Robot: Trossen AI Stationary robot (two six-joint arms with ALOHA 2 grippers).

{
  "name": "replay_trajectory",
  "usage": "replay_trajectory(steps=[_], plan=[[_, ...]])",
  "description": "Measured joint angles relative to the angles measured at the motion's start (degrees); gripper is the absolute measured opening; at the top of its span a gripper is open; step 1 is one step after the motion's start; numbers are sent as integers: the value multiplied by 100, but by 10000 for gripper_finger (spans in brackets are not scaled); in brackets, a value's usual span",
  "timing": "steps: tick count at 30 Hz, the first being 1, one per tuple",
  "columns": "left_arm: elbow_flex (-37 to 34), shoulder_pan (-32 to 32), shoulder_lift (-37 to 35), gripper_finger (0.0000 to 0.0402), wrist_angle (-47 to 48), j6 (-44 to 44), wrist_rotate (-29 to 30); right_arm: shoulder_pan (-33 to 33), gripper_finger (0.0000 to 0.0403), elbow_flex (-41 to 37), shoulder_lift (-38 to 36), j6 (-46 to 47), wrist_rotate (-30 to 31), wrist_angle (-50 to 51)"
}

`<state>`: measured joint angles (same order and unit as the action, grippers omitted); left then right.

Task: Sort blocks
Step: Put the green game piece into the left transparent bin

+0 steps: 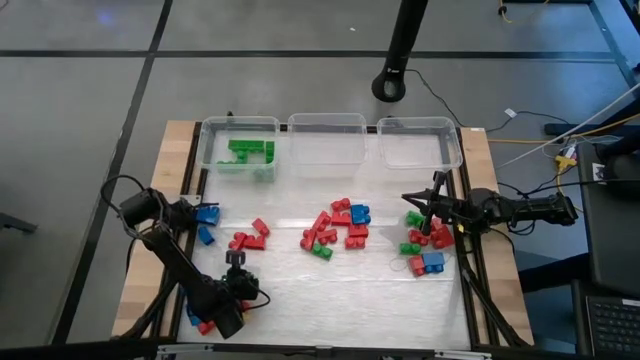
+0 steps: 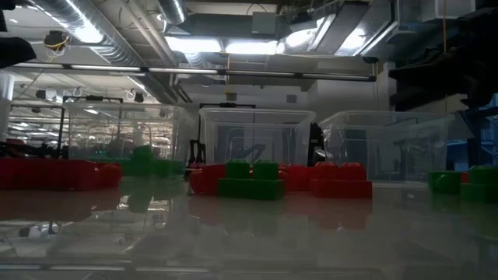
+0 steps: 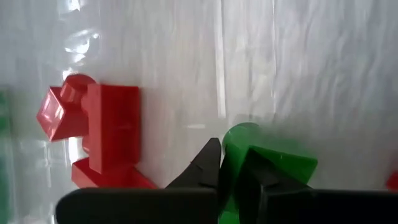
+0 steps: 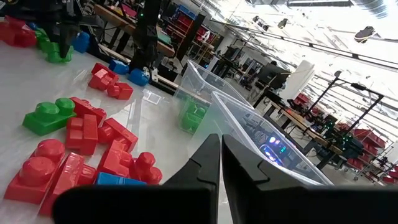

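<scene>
The tabletop carries three clear bins along its far edge, and only the left bin holds anything, a cluster of green blocks; the middle bin and right bin look empty. Loose blocks in red, green and blue lie in small heaps between the two arms, well short of the bins. The left hand sits low at the near left of the tabletop, its fingers closed just short of a green block, with a red block lying just beside it on the surface. The right hand hovers over the heap on its own side, fingers pressed together and holding nothing, red and green pieces lying just ahead of it. The step in hand looks to be picking up the green block for the left bin. To do it well, grip the block first, lift straight up so the neighbouring red block is not dragged along, keep the grip firm through the swing, and let go only when the block is fully over the bin's opening, clear of the rim.
</scene>
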<state>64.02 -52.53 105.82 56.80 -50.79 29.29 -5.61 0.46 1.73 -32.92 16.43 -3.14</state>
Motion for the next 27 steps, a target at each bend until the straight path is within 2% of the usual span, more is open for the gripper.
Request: replay_trajectory(steps=[5, 10, 18, 27], plan=[[221, 191, -57, 15, 540, -68, -34, 0, 19, -1, 1, -1, 0, 2], [336, 449, -496, 10, 717, 276, 171, 0, 19, 0, 1, -1, -1, 2], [342, 1063, -1725, 16, 727, 971, 1148, 0, 19, -1, 1, 1, -2, 4], [347, 2174, -3170, 16, 724, 2441, 2177, 0, 19, -1, 1, 1, -1, 4]])
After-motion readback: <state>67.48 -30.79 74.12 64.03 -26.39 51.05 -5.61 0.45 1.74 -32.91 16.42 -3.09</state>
